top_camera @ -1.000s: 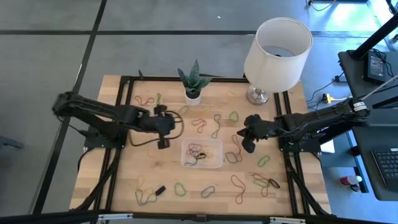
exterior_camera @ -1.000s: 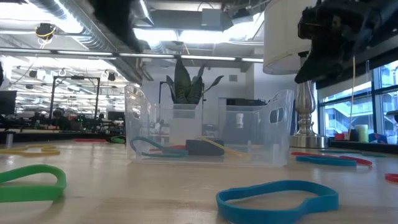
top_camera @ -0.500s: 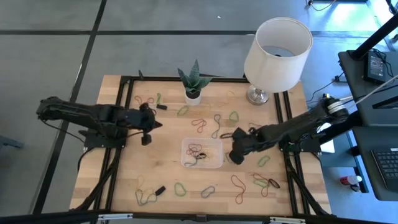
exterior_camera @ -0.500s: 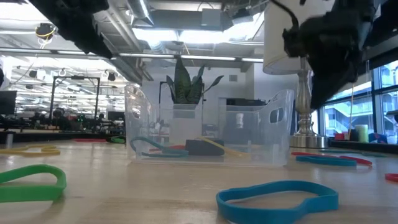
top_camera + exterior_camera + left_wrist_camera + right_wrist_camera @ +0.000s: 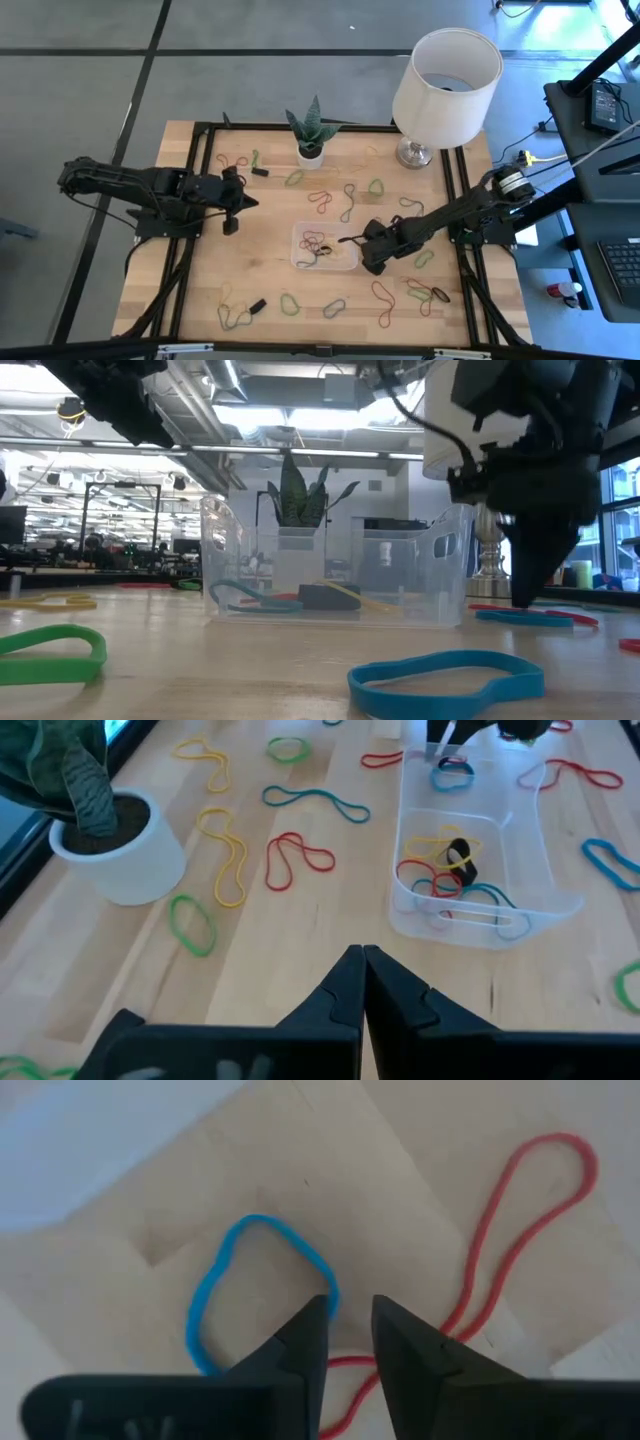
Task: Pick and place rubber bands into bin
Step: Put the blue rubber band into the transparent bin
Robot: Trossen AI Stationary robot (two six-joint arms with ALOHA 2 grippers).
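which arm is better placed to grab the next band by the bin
The right. Its tool is down at the table beside the bin, fingers slightly apart over a blue rubber band. The left tool, fingers together, sits back near the plant pot, away from any band.

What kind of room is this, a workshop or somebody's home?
Most likely a robotics lab in an open office. Two robot arms work at a wooden table strewn with rubber bands, and the low view shows exposed ceiling ducts and desks with monitors behind.

The lamp shade (image 5: 470, 430) (low view) is cut off above.
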